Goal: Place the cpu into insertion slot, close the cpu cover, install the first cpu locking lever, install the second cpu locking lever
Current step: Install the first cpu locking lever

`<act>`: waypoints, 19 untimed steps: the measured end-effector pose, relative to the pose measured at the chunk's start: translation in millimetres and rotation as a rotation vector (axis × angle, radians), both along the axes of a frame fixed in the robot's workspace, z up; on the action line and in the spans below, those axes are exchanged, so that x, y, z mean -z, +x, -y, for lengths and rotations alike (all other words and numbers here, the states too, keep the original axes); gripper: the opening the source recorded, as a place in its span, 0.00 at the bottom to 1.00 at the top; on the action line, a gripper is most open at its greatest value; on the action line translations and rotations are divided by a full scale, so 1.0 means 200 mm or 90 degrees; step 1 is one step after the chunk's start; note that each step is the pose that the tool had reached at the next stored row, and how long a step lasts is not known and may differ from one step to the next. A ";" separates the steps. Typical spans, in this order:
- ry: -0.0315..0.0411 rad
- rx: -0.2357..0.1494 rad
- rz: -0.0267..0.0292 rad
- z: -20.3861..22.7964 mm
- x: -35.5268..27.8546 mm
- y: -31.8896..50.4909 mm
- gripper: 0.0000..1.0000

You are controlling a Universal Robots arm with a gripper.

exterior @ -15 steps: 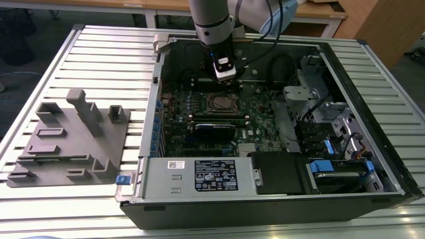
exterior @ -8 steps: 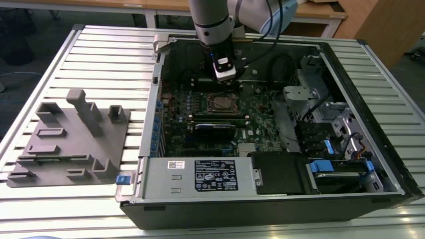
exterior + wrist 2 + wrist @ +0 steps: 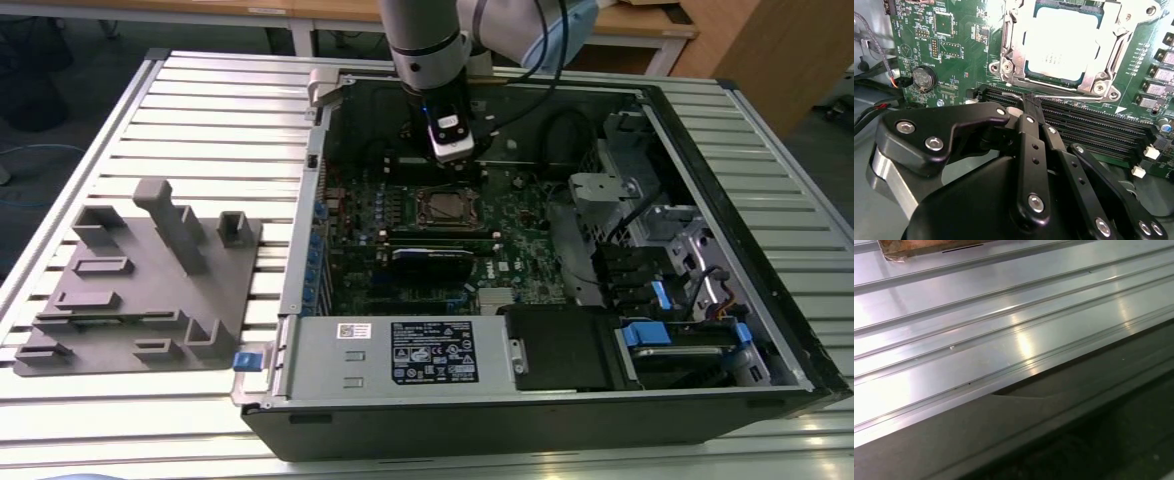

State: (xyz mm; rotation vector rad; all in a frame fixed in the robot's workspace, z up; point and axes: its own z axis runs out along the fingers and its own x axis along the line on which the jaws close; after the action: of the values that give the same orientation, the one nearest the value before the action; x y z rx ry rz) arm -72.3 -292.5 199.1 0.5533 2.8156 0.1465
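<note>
Starting at the exterior view's left, grey fixture (image 3: 140,275) with upright posts lies on the slatted metal table (image 3: 200,110), just beside the open computer case (image 3: 534,425). Arm (image 3: 424,40) comes down from above into the case. Gripper (image 3: 457,156) sits low over the green motherboard (image 3: 350,250), near the insertion slot (image 3: 446,208) at mid-board. Blue tabs (image 3: 643,335) sit toward the exterior view's right, well apart from the gripper. In the second wrist view, a coin cell (image 3: 923,77) sits on the board off to one side. The gripper (image 3: 1031,102) has its black fingers (image 3: 1026,125) drawn together, jaws narrow with no gap seen at the tips. Tips sit right at a thin silvery locking lever (image 3: 1074,98) that runs along the slot's near edge, between the slot and the long black memory slots (image 3: 1094,125). Cannot tell whether the wire is pinched or just touched. Just past the tips, the cpu (image 3: 1061,42) lies flat in the insertion slot (image 3: 1100,88), silver top up. The cpu cover (image 3: 1013,47) is down, framing the chip on all visible sides. The cpu is apart from the jaws, not held. The first wrist view shows shiny table slats (image 3: 1004,315) with a dark edge beside them.
</note>
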 end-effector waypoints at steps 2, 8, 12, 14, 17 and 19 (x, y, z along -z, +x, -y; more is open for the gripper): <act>0.0001 0.000 0.0001 -0.001 0.003 0.000 0.11; -0.0003 0.000 -0.0002 0.000 0.011 0.000 0.11; -0.0009 0.000 -0.0001 0.002 0.012 0.000 0.11; -0.0022 0.000 0.0000 0.002 0.012 0.000 0.11; -0.0038 0.000 0.0000 0.002 0.015 0.000 0.11; -0.0060 0.000 -0.0001 0.002 0.017 0.000 0.11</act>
State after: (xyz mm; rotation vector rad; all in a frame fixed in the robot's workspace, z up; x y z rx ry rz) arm -72.3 -292.8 195.6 0.5509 2.8150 0.1332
